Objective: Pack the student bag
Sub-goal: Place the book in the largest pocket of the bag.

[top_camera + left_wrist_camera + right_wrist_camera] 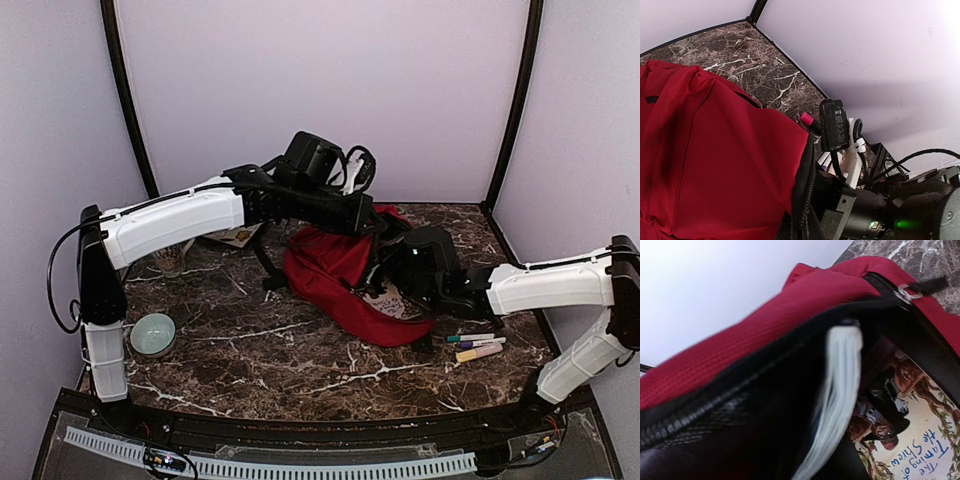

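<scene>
Student bag (335, 275) lies mid-table (300, 350); left gripper (385, 222) at its raised far edge, right gripper (392, 283) at the open mouth, a book (905, 440) titled The Taming of the Shrew inside; both jaws hidden, state cannot be told

The left arm (175, 222) and right arm (548, 284) stretch inward.

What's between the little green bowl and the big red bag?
Only bare marble tabletop, seen in the top view; nothing sits between the bowl and the student bag.
</scene>
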`<state>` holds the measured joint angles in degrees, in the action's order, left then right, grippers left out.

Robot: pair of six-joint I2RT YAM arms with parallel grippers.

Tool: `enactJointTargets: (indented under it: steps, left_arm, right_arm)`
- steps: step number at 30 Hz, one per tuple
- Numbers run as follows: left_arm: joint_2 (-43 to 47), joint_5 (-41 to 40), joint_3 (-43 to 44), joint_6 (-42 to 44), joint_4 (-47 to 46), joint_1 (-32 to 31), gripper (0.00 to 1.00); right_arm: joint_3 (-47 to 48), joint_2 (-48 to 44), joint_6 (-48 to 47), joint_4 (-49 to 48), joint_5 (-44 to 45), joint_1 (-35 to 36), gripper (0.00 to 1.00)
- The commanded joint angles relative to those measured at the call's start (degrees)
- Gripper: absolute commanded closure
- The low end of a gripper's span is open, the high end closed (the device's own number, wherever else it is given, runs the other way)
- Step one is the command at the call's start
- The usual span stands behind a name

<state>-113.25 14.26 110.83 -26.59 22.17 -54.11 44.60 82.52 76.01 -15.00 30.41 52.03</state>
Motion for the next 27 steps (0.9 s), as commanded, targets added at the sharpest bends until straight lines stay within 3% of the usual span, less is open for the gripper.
enactJointTargets:
  steps: [1,9,27]
  left_arm:
    - [6.08,0.75,-1.05,1.36,-2.22,0.05,1.00]
    - [6.79,0.10,-2.55,1.97,-2.28,0.10,1.00]
    - [7.44,-1.56,-6.76,2.99,-2.11,0.14,1.00]
  right_arm:
    - [3.89,-0.97,-3.56,0.61,-0.36,0.23,0.77]
    - [2.85,-6.14,-4.77,5.20,0.20,-0.26,0.67]
    - [2.21,-18.11,-0.95,22.34,-1.63,-0.35,0.61]
